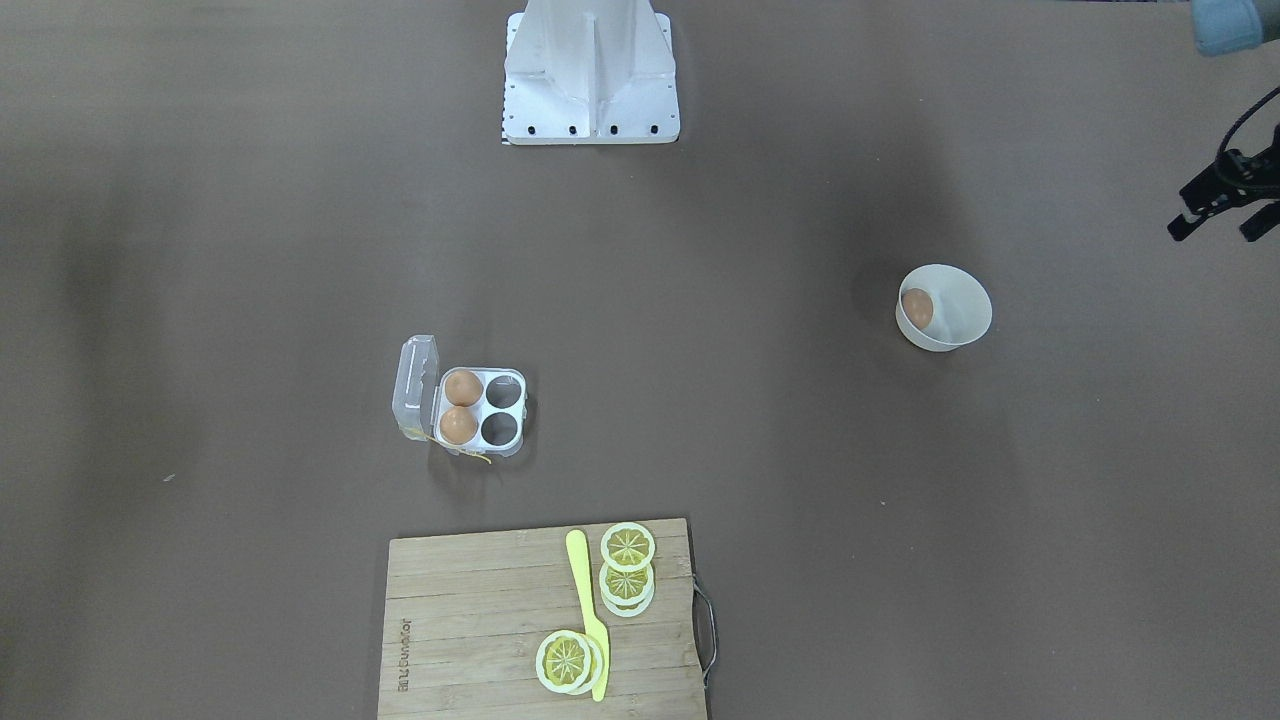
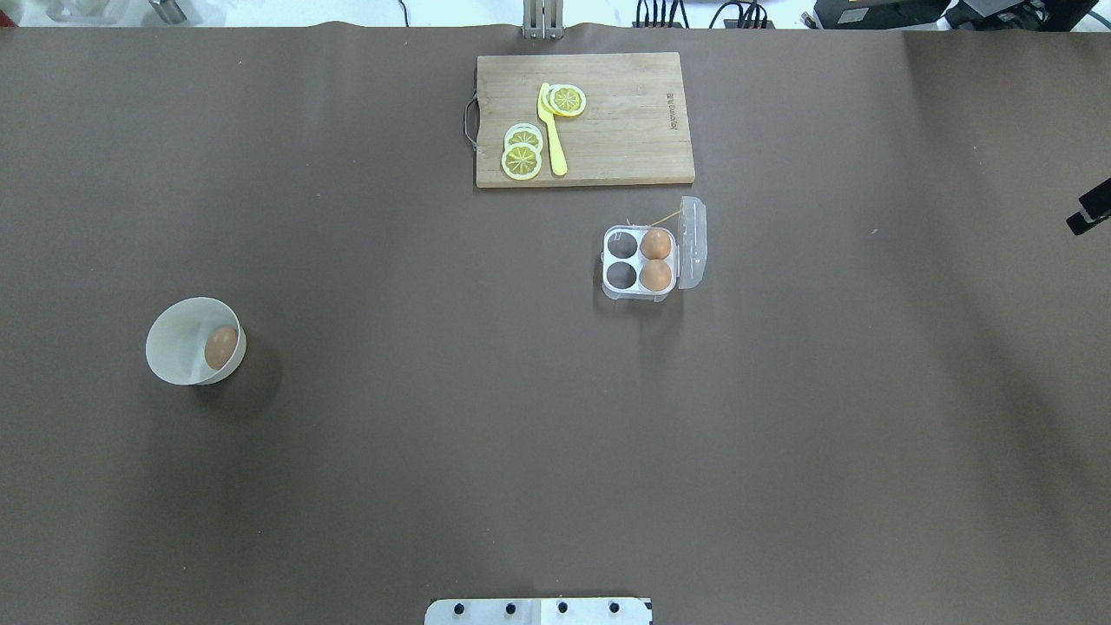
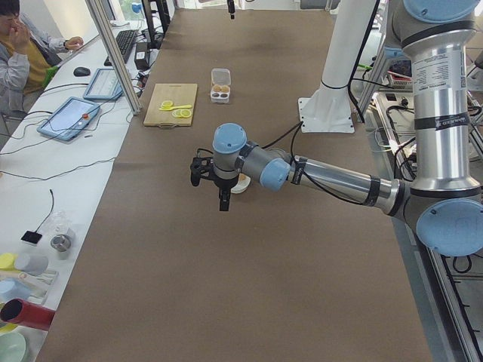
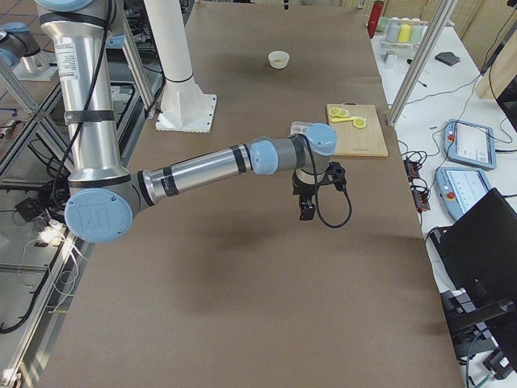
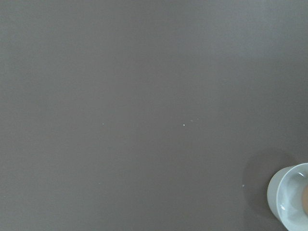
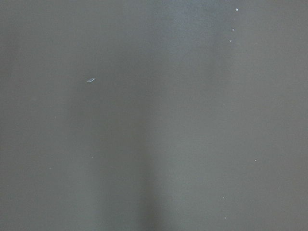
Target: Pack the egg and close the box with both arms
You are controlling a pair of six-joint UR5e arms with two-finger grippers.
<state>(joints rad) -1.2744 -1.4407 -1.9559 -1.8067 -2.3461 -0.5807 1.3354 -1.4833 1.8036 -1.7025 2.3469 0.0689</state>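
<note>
While two look-alike eggs sit in the cells nearest the lid, the small smooth light-brown egg [image 1: 917,307] to be packed lies in the round white bowl [image 1: 962,298]. It is well apart from the small square clear-plastic egg box [image 2: 638,260], so this is the very opening, the fetch not yet begun. The left arm's black two-finger gripper [image 1: 1218,226] hovers above the table, apart from the bowl, fingers spread with nothing between them.

Next call, I'd say: swing it over the bowl, drop in and pinch the egg. The egg rests against the bowl's wall — tight room there, so the angle needs care. Then it goes across to one of the two empty cells, with the hinged lid standing open.

The right arm's gripper [image 2: 1092,211] is only a black sliver at the overhead view's edge, but the right view shows it plainly, open above the table. Both wrist cameras show little but the brown table cover [image 6: 154,144], the left one just catching the bowl's rim in its corner. The box's yellow string [image 2: 664,217] is thin and hard to trace.
</note>
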